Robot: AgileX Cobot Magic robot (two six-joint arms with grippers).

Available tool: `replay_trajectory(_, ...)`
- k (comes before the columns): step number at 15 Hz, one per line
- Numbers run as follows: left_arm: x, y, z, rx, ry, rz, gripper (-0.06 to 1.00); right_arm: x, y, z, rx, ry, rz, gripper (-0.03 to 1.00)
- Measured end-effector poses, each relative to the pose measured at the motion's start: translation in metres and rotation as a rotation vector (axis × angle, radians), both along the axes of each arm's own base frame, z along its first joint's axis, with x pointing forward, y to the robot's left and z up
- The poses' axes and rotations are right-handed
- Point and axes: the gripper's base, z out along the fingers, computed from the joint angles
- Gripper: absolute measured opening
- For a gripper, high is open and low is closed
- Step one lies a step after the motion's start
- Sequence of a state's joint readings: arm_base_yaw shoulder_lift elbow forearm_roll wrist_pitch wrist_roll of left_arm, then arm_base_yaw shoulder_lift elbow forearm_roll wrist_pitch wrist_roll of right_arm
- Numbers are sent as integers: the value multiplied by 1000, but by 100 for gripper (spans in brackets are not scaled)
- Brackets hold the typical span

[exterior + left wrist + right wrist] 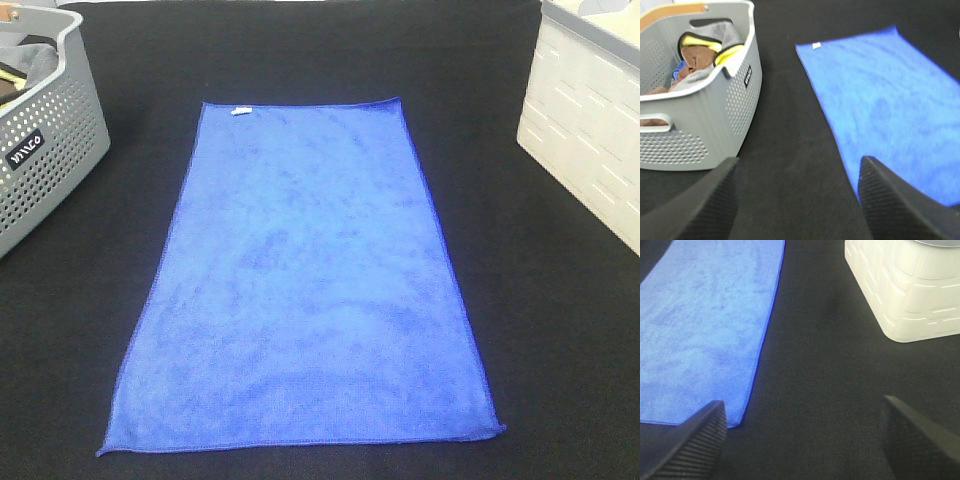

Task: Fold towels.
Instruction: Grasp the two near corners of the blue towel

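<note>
Exterior high view: blue towel (300, 280) spread flat, looks soft, light, limp; best hold at near corners; left gripper (799, 170) and right gripper (802, 407) both apart, empty.

grey perforated basket (55, 140): cut off by high view's left edge | white crate (585, 120): cropped at right edge | cloths (690, 59) in basket: largely hidden by its wall | white tag (238, 111) on towel (300, 280): print too small to be read
</note>
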State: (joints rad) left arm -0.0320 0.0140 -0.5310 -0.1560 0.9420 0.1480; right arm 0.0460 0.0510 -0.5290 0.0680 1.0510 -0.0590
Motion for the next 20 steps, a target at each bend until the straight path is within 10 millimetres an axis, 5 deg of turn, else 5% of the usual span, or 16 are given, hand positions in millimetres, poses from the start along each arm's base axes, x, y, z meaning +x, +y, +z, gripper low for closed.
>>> replay_trajectory(6,81,-14,-4,-277,353,12,64,84,15,17,114,388,55,76)
replay_trajectory(12,163,-26,-64,-345,831,-4,64,166,28,-33,163,716,137,76)
replay_trajectory(20,212,-30,-128,-370,991,20,64,220,39,-95,301,864,104,76)
